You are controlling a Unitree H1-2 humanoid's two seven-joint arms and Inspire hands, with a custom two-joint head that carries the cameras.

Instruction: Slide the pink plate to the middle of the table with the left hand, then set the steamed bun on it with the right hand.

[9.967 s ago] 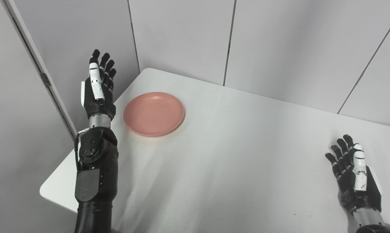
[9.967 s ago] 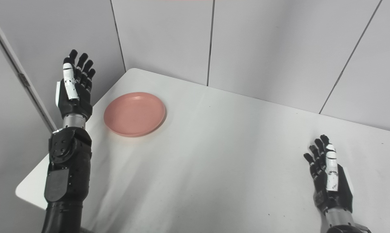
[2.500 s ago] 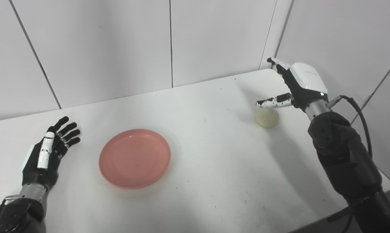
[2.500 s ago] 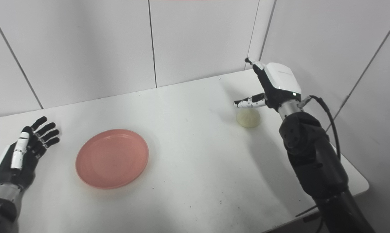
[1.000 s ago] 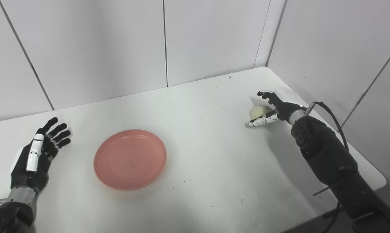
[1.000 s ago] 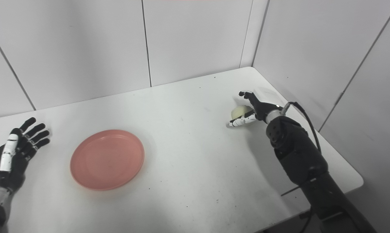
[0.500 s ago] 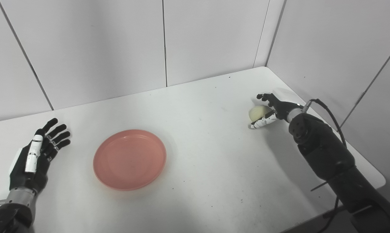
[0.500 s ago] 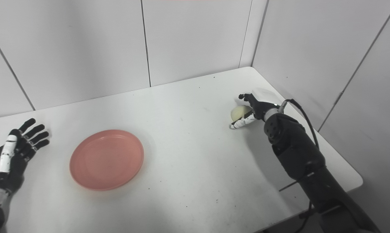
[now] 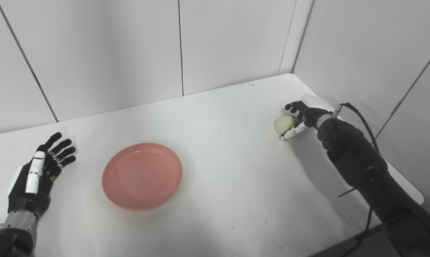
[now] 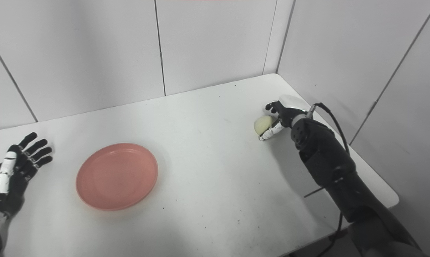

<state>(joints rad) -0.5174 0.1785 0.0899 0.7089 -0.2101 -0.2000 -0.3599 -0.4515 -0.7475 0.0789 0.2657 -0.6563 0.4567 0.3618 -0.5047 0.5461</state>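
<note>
The pink plate [image 9: 142, 175] lies flat on the white table [image 9: 229, 185], left of the middle. The pale steamed bun [image 9: 283, 124] sits at the far right of the table. My right hand [image 9: 302, 114] is still partly open around the bun, thumb below it and fingers over its top; whether the bun is off the table I cannot tell. My left hand [image 9: 40, 173] rests open and empty on the table, well left of the plate. The scene also shows in the right eye view, with the plate [image 10: 116, 175] and the bun [image 10: 263, 124].
Grey wall panels stand close behind the table and along its right side. The table's right corner [image 9: 416, 194] lies beside my right forearm. A black cable [image 9: 357, 114] loops off my right wrist.
My right hand has begun to close around the bun and drawn its thumb in under it. The left hand and plate have stayed put. Ten seconds ago the plate lay near the table's far left corner.
</note>
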